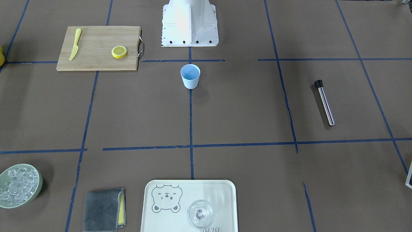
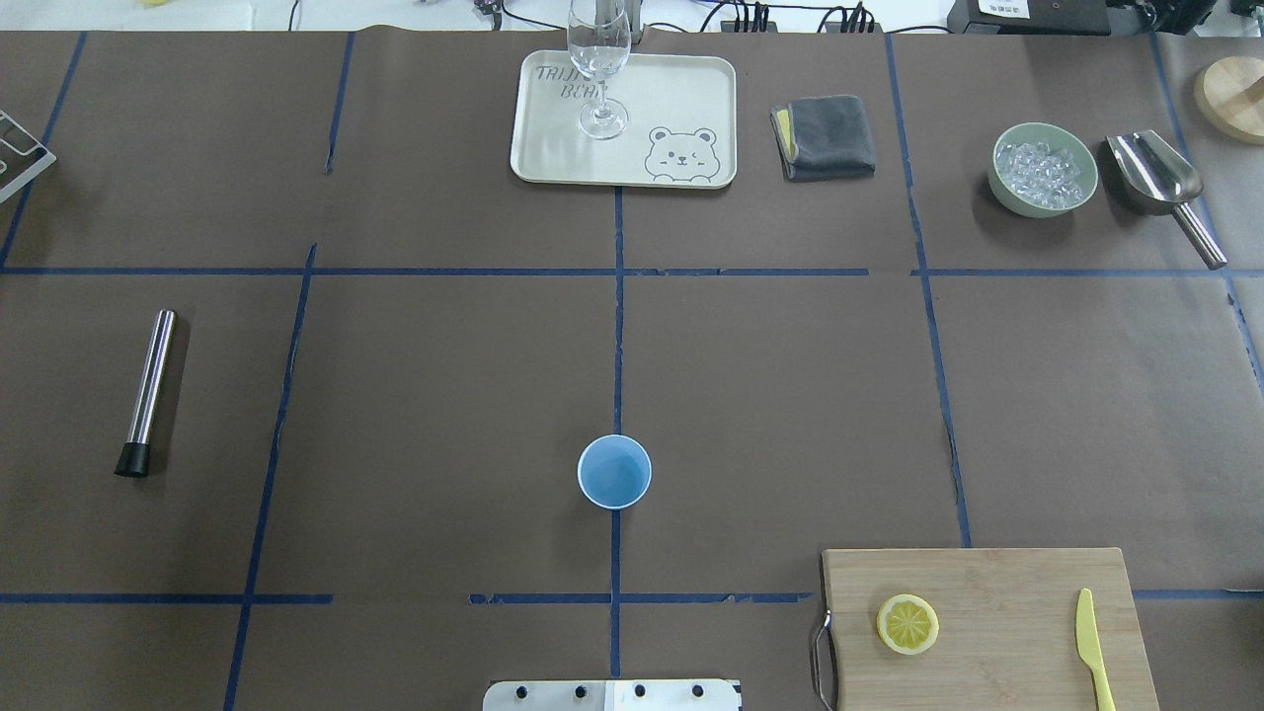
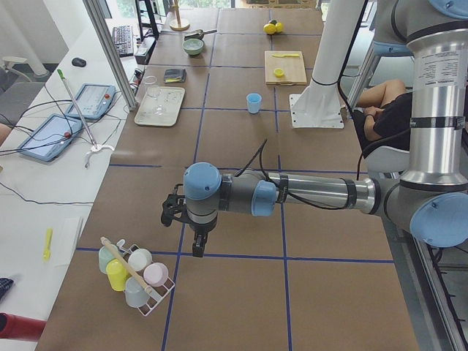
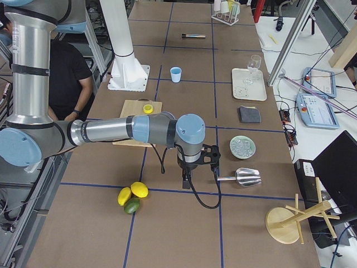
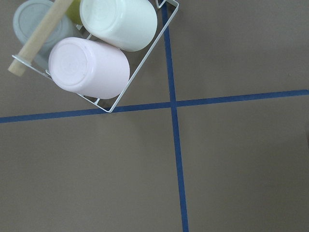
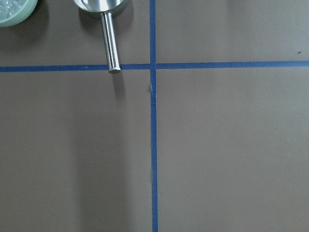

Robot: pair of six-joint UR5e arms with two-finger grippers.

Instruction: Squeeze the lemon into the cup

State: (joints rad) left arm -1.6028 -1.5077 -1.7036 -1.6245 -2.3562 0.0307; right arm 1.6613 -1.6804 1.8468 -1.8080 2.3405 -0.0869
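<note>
At table centre, cup (image 2: pixel 614 472) upright, lemon (image 2: pixel 908 623) at its 4 o'clock in overhead view, flat on cutting board (image 2: pixel 1002 632), well apart, left gripper (image 3: pixel 196 241) and right gripper (image 4: pixel 186 178) out at table ends, finger spread: can't tell.

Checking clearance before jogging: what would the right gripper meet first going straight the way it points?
The right gripper points down: likely bare table by the tape crossing; scoop handle lies aside.

Bright, even light and sharp focus; the cup (image 1: pixel 190 76) casts only a faint, soft shadow.
</note>
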